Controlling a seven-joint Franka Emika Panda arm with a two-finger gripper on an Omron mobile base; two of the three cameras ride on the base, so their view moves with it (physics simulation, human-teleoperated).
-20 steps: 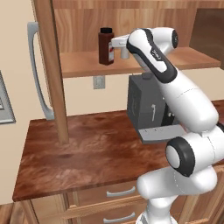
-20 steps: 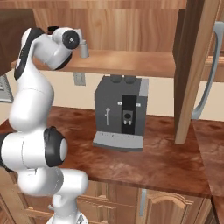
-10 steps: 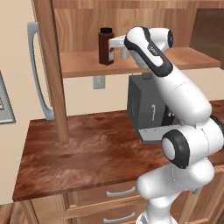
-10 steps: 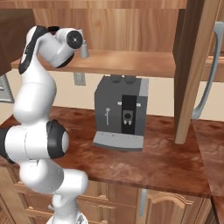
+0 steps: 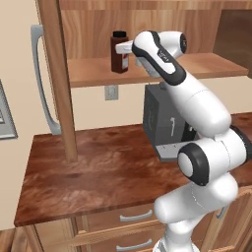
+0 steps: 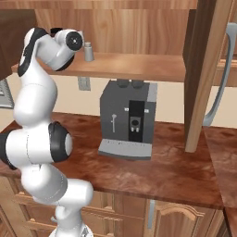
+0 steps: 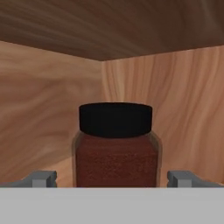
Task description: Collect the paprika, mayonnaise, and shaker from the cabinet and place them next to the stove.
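Gripper (image 7: 112,178), jaws wide, straddles the tall red-brown, black-capped paprika bottle (image 7: 115,151) on the wooden cabinet shelf (image 5: 93,74); best to close squarely below the cap.

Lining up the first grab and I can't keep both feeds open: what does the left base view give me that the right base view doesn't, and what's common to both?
Left base view: the paprika upright on the cabinet shelf, with the hand reaching in beside it. Right base view: the shaker standing on the shelf just past the arm's wrist. Both: the shelf, the grey coffee machine under it on the wooden counter, an open cabinet door and the arm.
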